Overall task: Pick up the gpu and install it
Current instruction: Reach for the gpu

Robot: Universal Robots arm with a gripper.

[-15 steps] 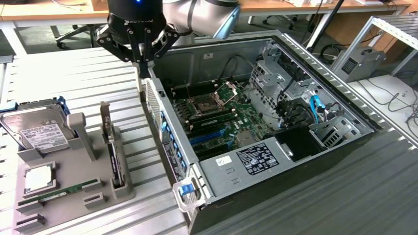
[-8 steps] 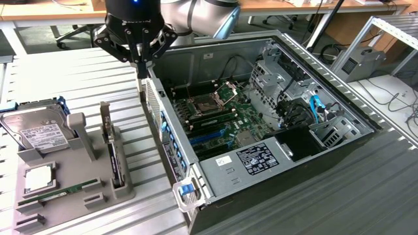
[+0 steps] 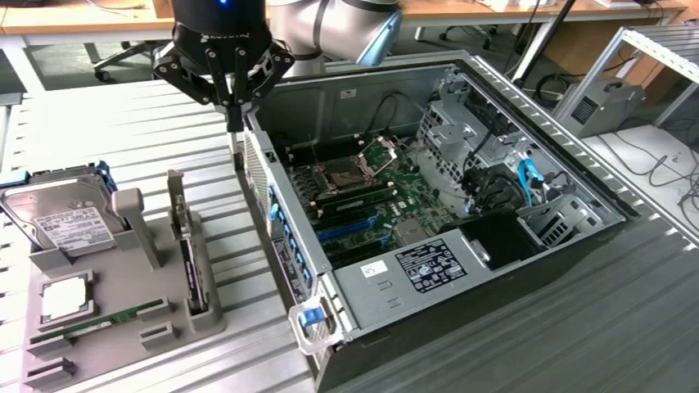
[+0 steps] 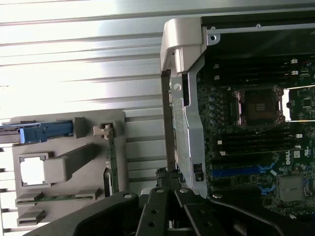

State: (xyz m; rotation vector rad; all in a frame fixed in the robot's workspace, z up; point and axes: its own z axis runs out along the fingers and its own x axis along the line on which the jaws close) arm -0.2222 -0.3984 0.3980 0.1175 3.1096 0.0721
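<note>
- My gripper [image 3: 232, 123] hangs with its tips pointing down over the corner of the open computer case [image 3: 377, 288], at the wall that faces the grey holder [image 3: 129, 288].
- My jaws are pressed together and nothing shows between them.
- In the wrist view my gripper [image 4: 168, 183] lines up with the edge of that same wall. The case [image 4: 189, 123] is on one side of it and the holder [image 4: 64, 120] on the other.
- The gpu [image 3: 192, 266] stands on its long edge in a slot of the holder, on the side nearest the case, with its silver end bracket rising at the far end. It is apart from my tips, and I am not touching it.
- In the wrist view the gpu [image 4: 112, 164] sits in that same slot.
- On the holder, toward the exterior view's left of the gpu, the hard drive [image 3: 65, 221] leans against a grey post. A square silver chip [image 3: 65, 296] lies flat, and a narrow green memory stick [image 3: 98, 323] lies beside it.
- The case lies on its side with the motherboard [image 3: 410, 201] exposed, showing an open processor socket [image 3: 339, 176] and blue slots [image 3: 355, 225].
- Everything rests on a ribbed metal table [image 3: 98, 139].
</note>
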